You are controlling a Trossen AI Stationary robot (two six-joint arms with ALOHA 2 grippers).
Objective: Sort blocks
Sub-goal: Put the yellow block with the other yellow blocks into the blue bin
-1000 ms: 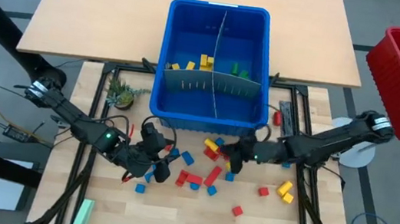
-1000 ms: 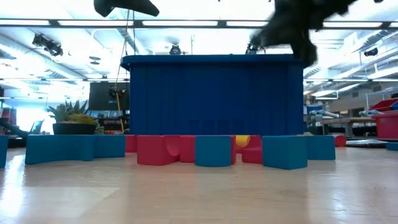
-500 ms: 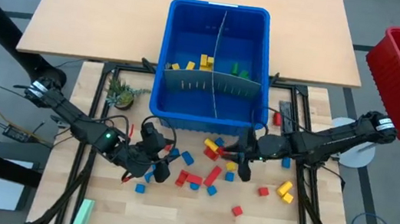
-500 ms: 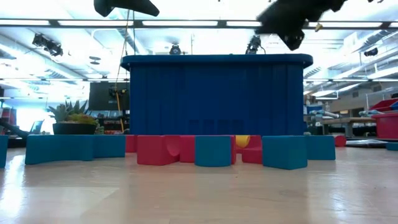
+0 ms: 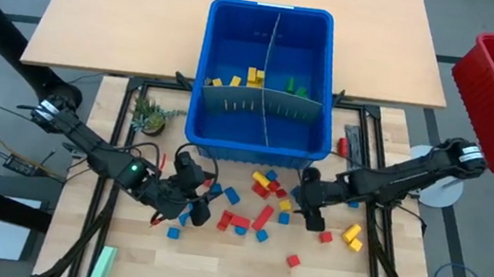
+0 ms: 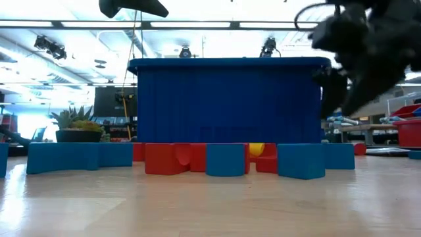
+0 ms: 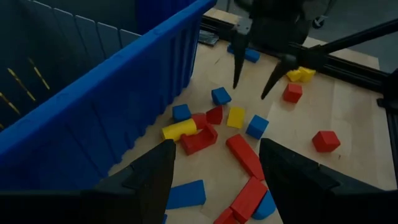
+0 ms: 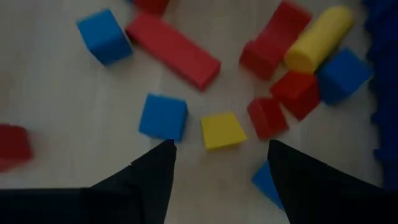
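- The right gripper (image 5: 308, 204) hangs over the wooden table (image 5: 325, 273), just in front of the blue bin (image 5: 268, 74), its fingers (image 7: 237, 62) spread apart with nothing between them.
- In the right wrist view its fingertips straddle a small yellow cube (image 8: 222, 130), with a blue cube (image 8: 163, 117) just beside it and a small red block (image 8: 267, 117) on the other side; the fingers do not touch any of them.
- A yellow cylinder (image 8: 318, 38) and a long red bar (image 8: 173, 49) lie farther out in the same cluster.
- The left gripper (image 5: 195, 203) is held high over the table, to the left of the scattered blocks (image 5: 258, 202), its fingers (image 7: 149, 174) wide apart and empty.
- Loose red, blue and yellow blocks lie on the table between the two grippers and in front of the bin; two yellow ones (image 5: 352, 235) and a red one (image 5: 292, 260) sit off to the right.
- Inside the bin, yellow blocks (image 5: 253, 77) lie left of the divider and green blocks (image 5: 296, 88) right of it.
- A small potted plant (image 5: 150, 118) stands at the bin's left corner.
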